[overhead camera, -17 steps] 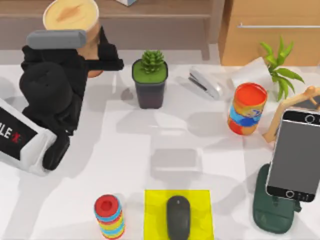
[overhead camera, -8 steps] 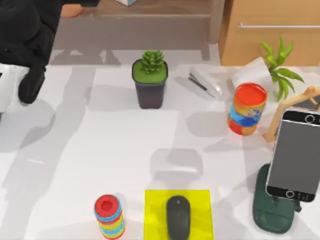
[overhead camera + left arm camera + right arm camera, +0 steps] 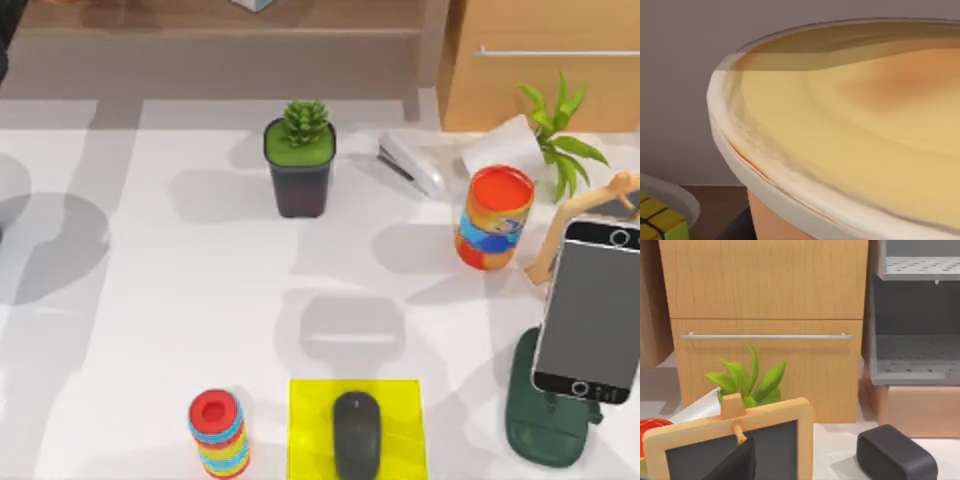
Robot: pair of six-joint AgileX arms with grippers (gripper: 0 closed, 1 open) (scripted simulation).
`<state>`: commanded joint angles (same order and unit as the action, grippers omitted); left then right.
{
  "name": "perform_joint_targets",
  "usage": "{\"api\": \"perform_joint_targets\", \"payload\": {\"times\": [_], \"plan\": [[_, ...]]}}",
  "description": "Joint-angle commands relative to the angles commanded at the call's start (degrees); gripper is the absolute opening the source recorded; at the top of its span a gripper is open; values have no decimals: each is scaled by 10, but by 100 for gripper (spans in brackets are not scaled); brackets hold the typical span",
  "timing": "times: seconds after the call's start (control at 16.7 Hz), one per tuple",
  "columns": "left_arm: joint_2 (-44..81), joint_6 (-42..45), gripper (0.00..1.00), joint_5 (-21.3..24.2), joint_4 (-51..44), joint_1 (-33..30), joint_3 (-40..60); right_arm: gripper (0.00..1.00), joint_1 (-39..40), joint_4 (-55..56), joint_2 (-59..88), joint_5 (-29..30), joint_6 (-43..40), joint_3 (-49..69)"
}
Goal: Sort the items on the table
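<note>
1. My left wrist camera is looking straight onto the coffee cup (image 3: 850, 145), its pale lid rim and tan wall sitting right up against the lens; I cannot tell how far my left pincer is open or whether it is gripping the cup.
2. Beside the cup in that view, a corner of a colour cube (image 3: 660, 225) is lying in a pale dish.
3. From above, the mouse (image 3: 357, 436) is resting on a yellow pad (image 3: 310, 420) at the near edge of the table (image 3: 200, 300).
4. The smartphone (image 3: 590, 315) is leaning upright in a dark green stand (image 3: 540, 435) at the table's right side.
5. My right wrist camera is facing a wooden cabinet (image 3: 765, 300), with a small framed chalkboard (image 3: 735, 445) and a leafy plant (image 3: 747, 380) in front; I cannot tell the right pincer's state.
6. Elsewhere on the table, a potted succulent (image 3: 300, 160), a stapler (image 3: 410, 165), a red-lidded can (image 3: 493, 218) and a striped ring stack (image 3: 217, 432) are standing apart.
</note>
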<state>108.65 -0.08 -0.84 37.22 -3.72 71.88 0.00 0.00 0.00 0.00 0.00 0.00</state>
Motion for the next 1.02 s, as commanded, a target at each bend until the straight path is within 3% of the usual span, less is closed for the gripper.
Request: {"api": "perform_joint_targets", "payload": {"times": [0.36, 1.02], "plan": [[28, 6, 0, 32, -89, 34, 63, 100, 0, 0, 0, 0, 0, 0], [28, 6, 0, 33, -93, 33, 64, 100, 0, 0, 0, 0, 0, 0]]}}
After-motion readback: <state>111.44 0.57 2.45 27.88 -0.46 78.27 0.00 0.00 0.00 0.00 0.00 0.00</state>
